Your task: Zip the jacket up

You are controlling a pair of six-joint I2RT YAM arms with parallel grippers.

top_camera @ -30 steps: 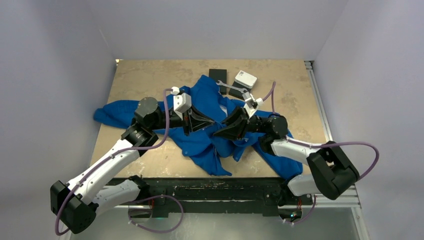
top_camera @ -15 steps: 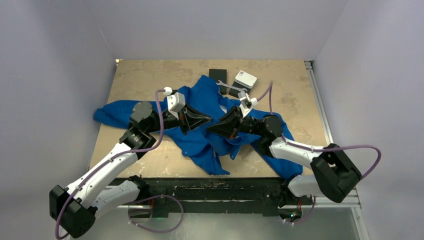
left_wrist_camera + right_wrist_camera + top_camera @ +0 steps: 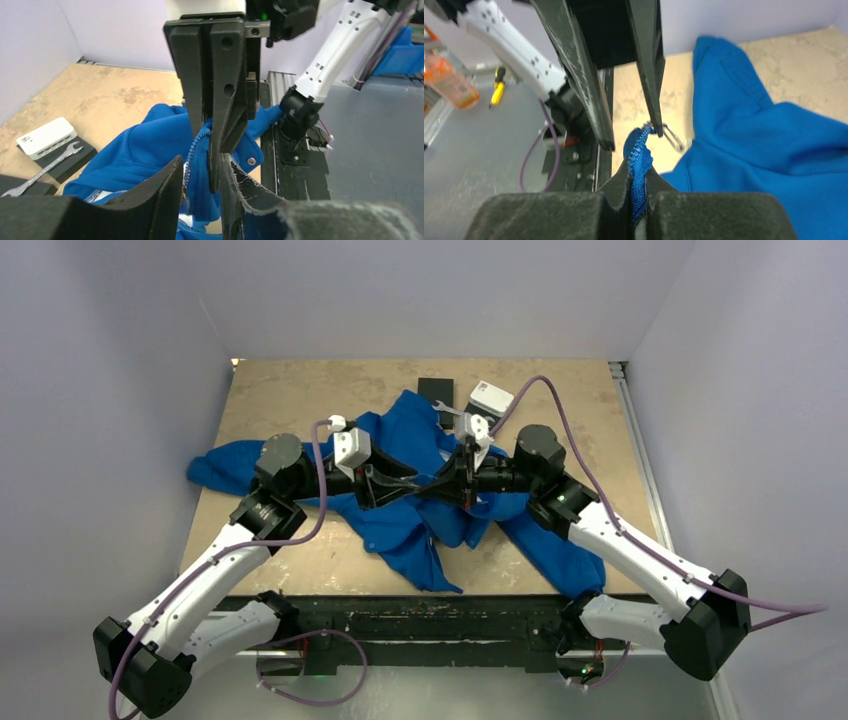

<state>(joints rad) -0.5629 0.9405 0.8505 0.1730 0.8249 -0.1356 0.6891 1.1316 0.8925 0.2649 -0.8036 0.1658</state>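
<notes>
From above, the jacket (image 3: 400, 530) lies crumpled across the middle of the table (image 3: 300, 390), one sleeve trailing left and its hem toward the near edge. The left gripper (image 3: 405, 483) and the right gripper (image 3: 447, 481) meet tip to tip over its centre. A second ago the right one was spread wide and sat nearer and further right. Now it has narrowed to a thin wedge, and its arm has swung so that the elbow sits farther out to the right.

In the left wrist view, the left gripper (image 3: 201, 160) has its two fingers parted with a clear gap, clamping nothing. The right gripper (image 3: 206, 150) comes down from above with its fingers pressed together, and the toothed zipper (image 3: 192, 150) runs up along them. The blue cloth (image 3: 145, 150) hangs below and to the left.

In the right wrist view, the right gripper (image 3: 638, 175) is closed tight on the zipper (image 3: 640, 150), whose end stands up out of the pinch. A silvery pull (image 3: 672, 137) dangles just right of it. The left gripper's (image 3: 631, 137) fingers stand apart on either side of that end.

The change reads as a handover: the left gripper, closed a second ago, has let go just as the right one clamped down. The zipper end is now probably anchored by the right arm, which frees the left to go for the pull. The front is still open, so the task looks to be at an early stage.
</notes>
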